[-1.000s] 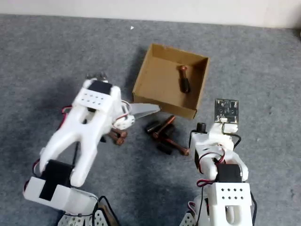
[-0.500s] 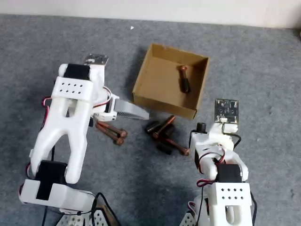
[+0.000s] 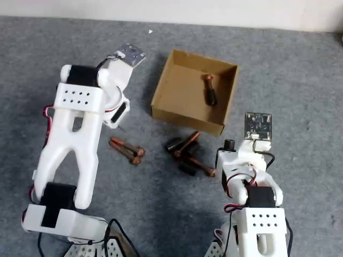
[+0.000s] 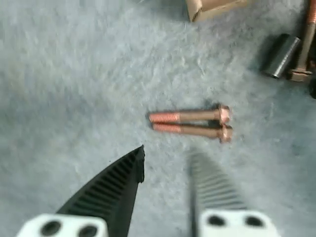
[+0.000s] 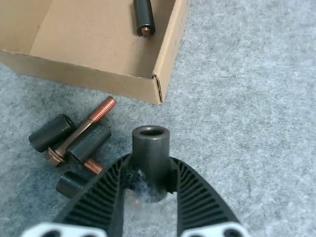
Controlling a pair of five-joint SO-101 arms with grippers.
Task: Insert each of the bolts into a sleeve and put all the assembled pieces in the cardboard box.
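We see one sleeve (image 5: 150, 148) upright, clamped in the right pincer (image 5: 148, 167), near the cardboard box (image 5: 94, 74), which holds one assembled piece (image 5: 143, 17). The left pincer (image 4: 168, 154) is spread open and empty over two bolts (image 4: 190, 116) lying side by side on the tabletop (image 4: 64, 89).

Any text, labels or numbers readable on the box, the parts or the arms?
None can be read.
The box is plain cardboard; the bolts and sleeves bear no visible marks; the white arms are blank.
The small circuit boards at the wrists may carry print, but it is too small to read.
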